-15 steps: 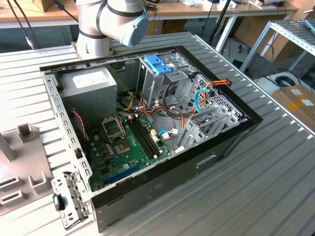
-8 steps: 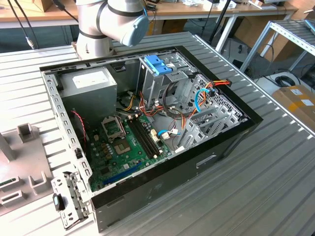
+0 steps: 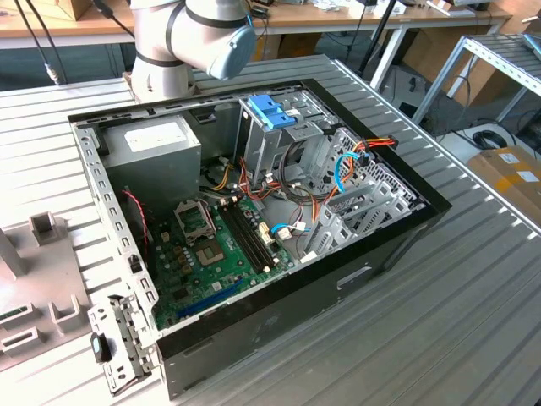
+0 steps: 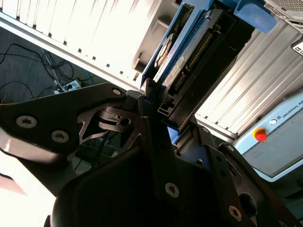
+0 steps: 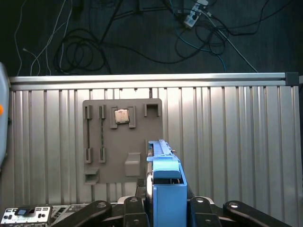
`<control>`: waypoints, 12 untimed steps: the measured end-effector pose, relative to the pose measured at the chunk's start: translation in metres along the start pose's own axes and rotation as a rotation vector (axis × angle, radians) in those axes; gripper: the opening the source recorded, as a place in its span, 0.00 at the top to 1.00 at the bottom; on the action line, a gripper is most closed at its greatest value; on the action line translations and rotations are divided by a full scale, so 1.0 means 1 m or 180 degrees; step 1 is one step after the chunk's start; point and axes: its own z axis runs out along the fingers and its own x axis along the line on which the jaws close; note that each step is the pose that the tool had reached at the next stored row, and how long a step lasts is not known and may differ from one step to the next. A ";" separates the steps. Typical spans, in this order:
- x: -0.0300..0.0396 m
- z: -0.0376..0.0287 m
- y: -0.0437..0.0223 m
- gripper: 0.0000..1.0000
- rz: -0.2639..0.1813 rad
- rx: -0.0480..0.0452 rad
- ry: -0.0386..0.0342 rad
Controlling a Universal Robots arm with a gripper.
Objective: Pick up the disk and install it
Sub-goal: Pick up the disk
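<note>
Quick count first: one disk (image 5: 166,182), one pincer (image 5: 166,210), and the pincer is clamped on the disk, a finger on each flat side, with the drive sticking out edge-on past the tips. Both wrist views show that grip. The first wrist view mostly gives you the blue rail along the disk's edge. The second wrist view catches the disk (image 4: 180,56) at a slant, blue rail next to the dark body, coming straight out of the pincer (image 4: 166,118). Out beyond the held disk, the first wrist view has one grey parts tray (image 5: 106,156) lying on the slatted metal table (image 5: 227,142), one CPU (image 5: 122,116) sitting in a pocket of it, and a tangle of cables (image 5: 80,47) on the floor past the table edge. The second wrist view adds one light grey pendant (image 4: 284,142) with one red button (image 4: 259,135). The exterior view gives one open PC case (image 3: 372,254), one power supply (image 3: 161,144), one drive cage with a blue handle (image 3: 275,110), and the arm (image 3: 194,34) standing behind the case.
</note>
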 end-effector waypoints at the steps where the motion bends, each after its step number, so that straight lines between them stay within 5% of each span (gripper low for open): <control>1: 0.0000 0.0000 -0.0007 0.63 0.0000 0.0000 0.0000; 6: -0.0002 -0.0003 -0.0051 0.63 0.0000 0.0000 0.0000; 8: -0.0007 -0.0009 -0.0256 0.63 0.0000 0.0000 0.0000; 12: -0.0009 -0.0011 -0.0294 0.63 0.0000 0.0000 0.0000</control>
